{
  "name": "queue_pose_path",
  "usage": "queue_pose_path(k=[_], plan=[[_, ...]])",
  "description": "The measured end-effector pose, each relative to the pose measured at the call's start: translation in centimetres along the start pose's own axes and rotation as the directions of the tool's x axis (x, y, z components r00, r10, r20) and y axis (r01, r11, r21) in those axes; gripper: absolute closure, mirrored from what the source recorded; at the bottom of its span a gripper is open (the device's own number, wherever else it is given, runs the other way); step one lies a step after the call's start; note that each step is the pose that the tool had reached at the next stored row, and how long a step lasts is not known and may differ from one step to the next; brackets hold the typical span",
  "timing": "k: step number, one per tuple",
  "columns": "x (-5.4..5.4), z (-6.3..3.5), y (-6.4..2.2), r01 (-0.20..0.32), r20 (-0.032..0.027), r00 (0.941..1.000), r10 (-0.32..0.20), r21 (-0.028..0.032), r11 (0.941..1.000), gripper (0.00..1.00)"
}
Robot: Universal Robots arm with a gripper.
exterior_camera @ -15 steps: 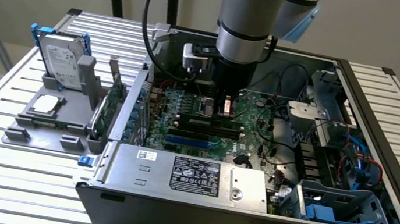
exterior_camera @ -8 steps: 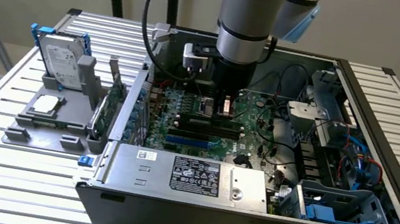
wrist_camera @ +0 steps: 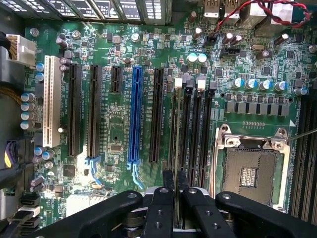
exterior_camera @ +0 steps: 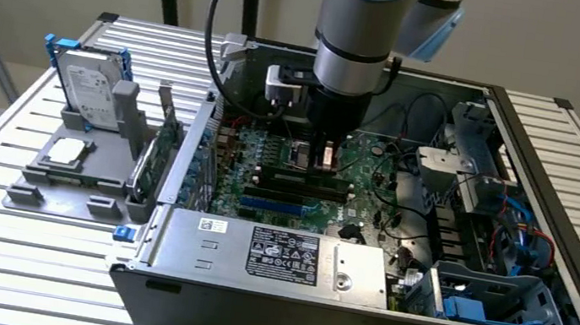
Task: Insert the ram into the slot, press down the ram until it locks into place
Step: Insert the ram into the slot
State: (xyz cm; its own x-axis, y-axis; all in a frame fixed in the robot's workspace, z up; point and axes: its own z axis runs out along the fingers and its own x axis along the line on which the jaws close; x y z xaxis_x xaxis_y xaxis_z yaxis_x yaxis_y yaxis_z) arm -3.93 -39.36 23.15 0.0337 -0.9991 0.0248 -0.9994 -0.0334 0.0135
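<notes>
Green ram pinched edge-on in the hand, lined over the black slot farthest from the silver processor socket; any slight skew risks jamming or half-seating when pressed.

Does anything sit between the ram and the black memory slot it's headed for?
Nothing visible does. The pincer holds the ram edge-on, lined up along the slot, with no cable or part crossing between them. Whether it has already entered the slot cannot be told.
</notes>
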Motion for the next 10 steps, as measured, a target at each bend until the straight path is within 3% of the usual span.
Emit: queue_pose_path(k=[10], plan=[[0.0,0.26,-0.05,-0.006,-0.0023,1.0,0.006,-0.0015,1.0,0.86]])
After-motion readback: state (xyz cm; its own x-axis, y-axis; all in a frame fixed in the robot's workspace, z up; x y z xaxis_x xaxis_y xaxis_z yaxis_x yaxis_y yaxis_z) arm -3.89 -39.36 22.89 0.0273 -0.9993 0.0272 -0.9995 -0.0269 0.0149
